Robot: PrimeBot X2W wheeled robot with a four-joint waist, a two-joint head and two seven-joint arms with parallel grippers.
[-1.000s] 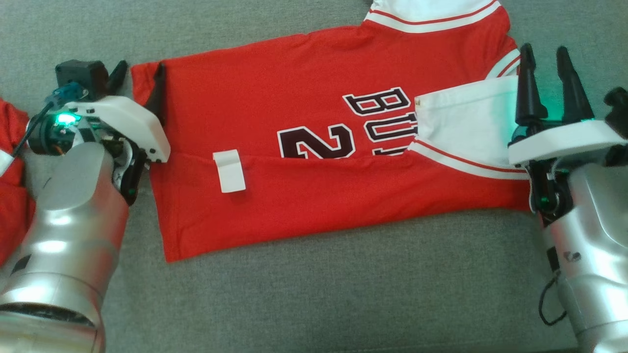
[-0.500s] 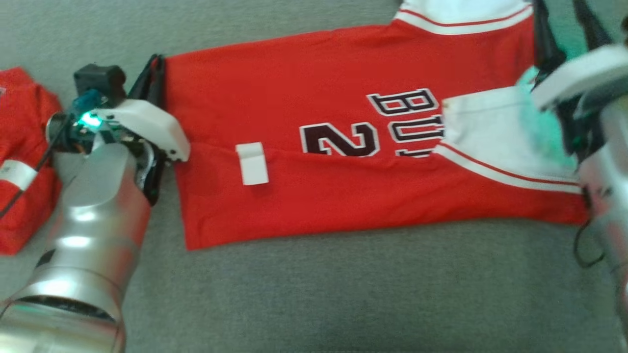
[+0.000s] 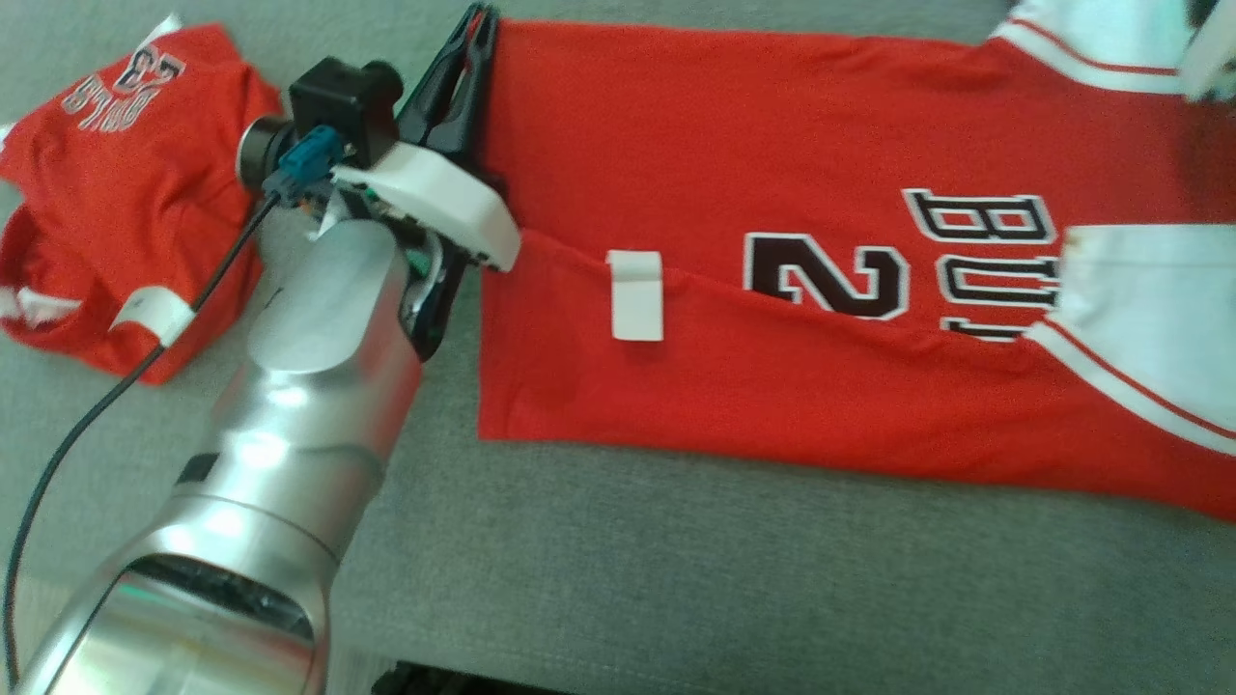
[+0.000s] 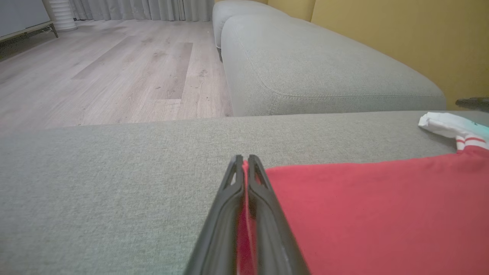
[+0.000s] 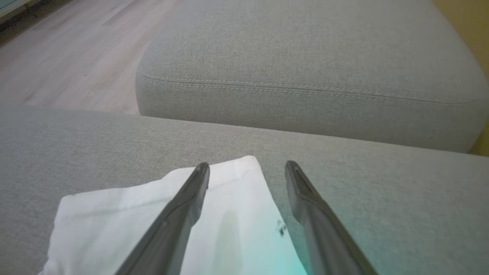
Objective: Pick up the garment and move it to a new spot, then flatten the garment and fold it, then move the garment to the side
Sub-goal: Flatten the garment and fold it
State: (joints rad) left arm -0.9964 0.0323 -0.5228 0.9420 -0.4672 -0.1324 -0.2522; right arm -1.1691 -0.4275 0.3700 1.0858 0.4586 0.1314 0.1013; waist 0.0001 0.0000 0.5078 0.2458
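The jersey (image 3: 772,174) is red, with white sleeves edged in red stripes, dark lettering outlined in white and a "2" on the front. A small white label (image 3: 636,294) sits near the hem. It lies spread flat on the grey sofa cushion (image 3: 676,579). In the head view its hem points to 9 o'clock and its sleeve end to 3 o'clock, and its near strip is folded up over the bottom of the digits.

The left gripper (image 3: 480,21) is at 11 o'clock in that view, on the jersey's far hem corner, and the rest of the jersey stretches away toward 3 o'clock. Its fingers (image 4: 263,198) are pinched together with red cloth between them.

The right gripper (image 5: 247,166) has its fingers spread apart. One finger is over a white sleeve (image 5: 126,217) and the other is over bare cushion; I cannot tell whether they touch.

A second red garment (image 3: 126,183) lies folded at 10 o'clock, apart from the jersey.
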